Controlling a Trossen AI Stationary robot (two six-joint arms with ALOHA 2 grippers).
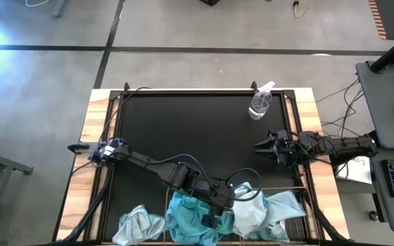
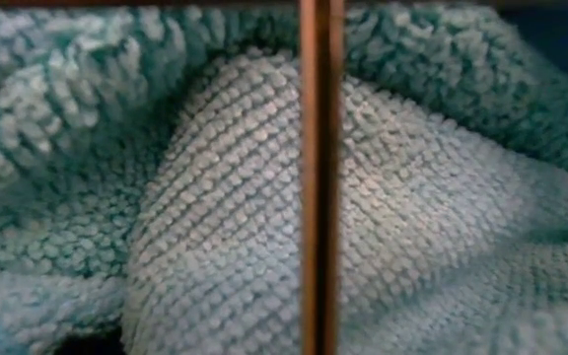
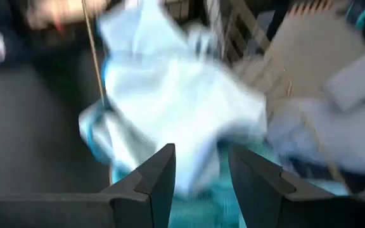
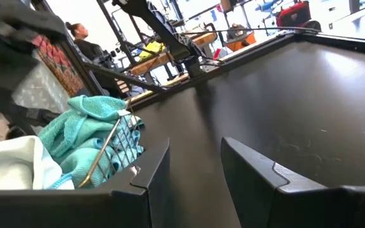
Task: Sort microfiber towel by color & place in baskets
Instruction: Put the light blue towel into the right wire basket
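Towels crowd the near edge of the dark surface (image 1: 183, 130), and reading from the left, a pale grey-blue towel (image 1: 137, 225) lies loose outside the wire, just beside the left basket (image 1: 167, 205). Next comes a heap of turquoise towels (image 1: 190, 222) inside that basket, and over it reaches the left pincer (image 1: 214, 215), its arm stretching in from the left rail. In the left wrist view its fingers (image 3: 160, 174) stand parted with nothing between them, poised above a crumpled pale towel (image 3: 176, 107), so it is released. Further right, another pale towel (image 1: 269, 208) is draped over the right basket (image 1: 303, 205), spilling across the rim. Beyond it the right pincer (image 1: 264, 145) waits above bare surface near the right rail, also released and empty, looking toward a turquoise towel (image 4: 84, 136) hanging over basket wire. A clear spray bottle (image 1: 260, 102) lies at the far right corner, well apart. The cloths look light, soft and floppy; they will likely sag and trail, and the loops may snag on mesh. A raised fold at the top of the heap seems the best hold, pinched deep enough to lift one layer without dragging its neighbour along.
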